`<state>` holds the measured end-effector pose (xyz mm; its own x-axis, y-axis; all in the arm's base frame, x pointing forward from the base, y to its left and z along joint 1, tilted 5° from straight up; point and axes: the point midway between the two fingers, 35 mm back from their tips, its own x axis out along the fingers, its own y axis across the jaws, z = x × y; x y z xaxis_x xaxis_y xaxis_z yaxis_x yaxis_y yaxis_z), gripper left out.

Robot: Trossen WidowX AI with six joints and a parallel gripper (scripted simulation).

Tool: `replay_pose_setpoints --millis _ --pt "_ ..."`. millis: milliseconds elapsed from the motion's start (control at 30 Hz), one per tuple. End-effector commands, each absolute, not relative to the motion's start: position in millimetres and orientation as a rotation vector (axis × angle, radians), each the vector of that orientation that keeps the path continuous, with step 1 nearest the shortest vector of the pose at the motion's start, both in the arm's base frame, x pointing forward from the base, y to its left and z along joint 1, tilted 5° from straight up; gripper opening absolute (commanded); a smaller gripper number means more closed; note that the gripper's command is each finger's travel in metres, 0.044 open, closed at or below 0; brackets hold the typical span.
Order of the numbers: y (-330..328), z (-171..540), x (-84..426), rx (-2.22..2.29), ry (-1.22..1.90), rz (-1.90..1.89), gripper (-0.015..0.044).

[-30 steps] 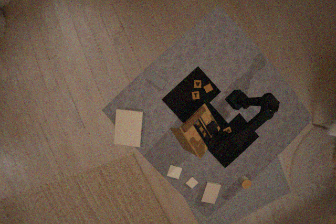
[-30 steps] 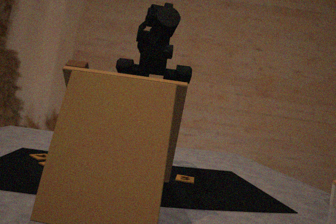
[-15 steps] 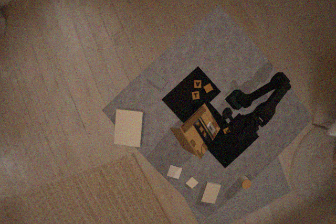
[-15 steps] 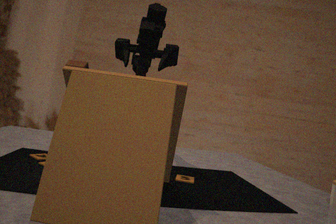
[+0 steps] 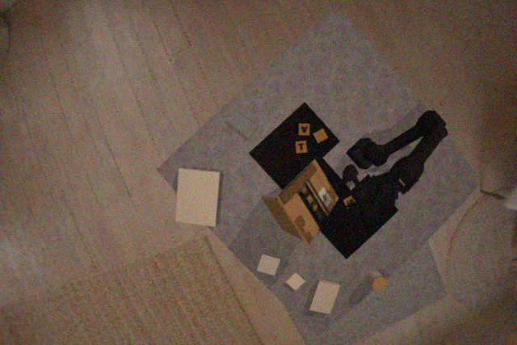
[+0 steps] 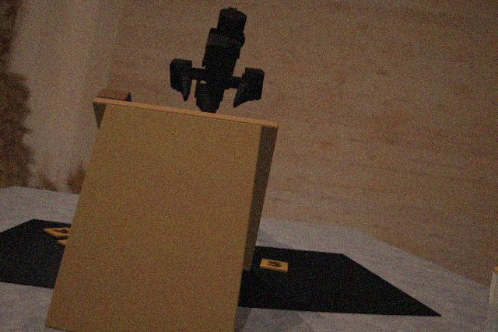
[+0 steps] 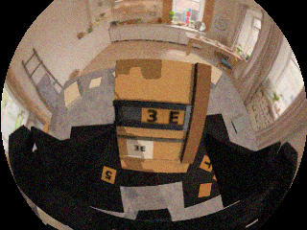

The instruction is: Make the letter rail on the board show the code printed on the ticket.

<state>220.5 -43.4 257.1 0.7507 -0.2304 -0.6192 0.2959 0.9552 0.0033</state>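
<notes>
At the centre of the desk, one tilted wooden board, back toward the exterior camera. Across its front, one dark letter rail, holding two tiles seated side by side: "3" tile, then "E" tile, at the three o'clock end in the wrist view. Toward nine o'clock of the "3", bare rail. At six o'clock of the rail, same view, one white ticket, printed "3E"; matched by the rail's reading.

Loose, top view: at three o'clock of the board, one tile marked S or 5, flat on black mat. Toward twelve o'clock, three more tiles on black mat: "T" tile; plain-faced tile; third tile, letter uncertain.

Above and apart from the board, one black end effector: fingers spread wide, nothing gripped.
</notes>
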Motion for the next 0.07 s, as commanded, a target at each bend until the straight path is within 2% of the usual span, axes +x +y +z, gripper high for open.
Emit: replay_pose_setpoints --millis 0,33 --pt "-44.4 257.1 220.3 0.097 0.661 -0.292 0.044" --pt "-44.4 257.1 220.3 0.097 0.661 -0.292 0.044"
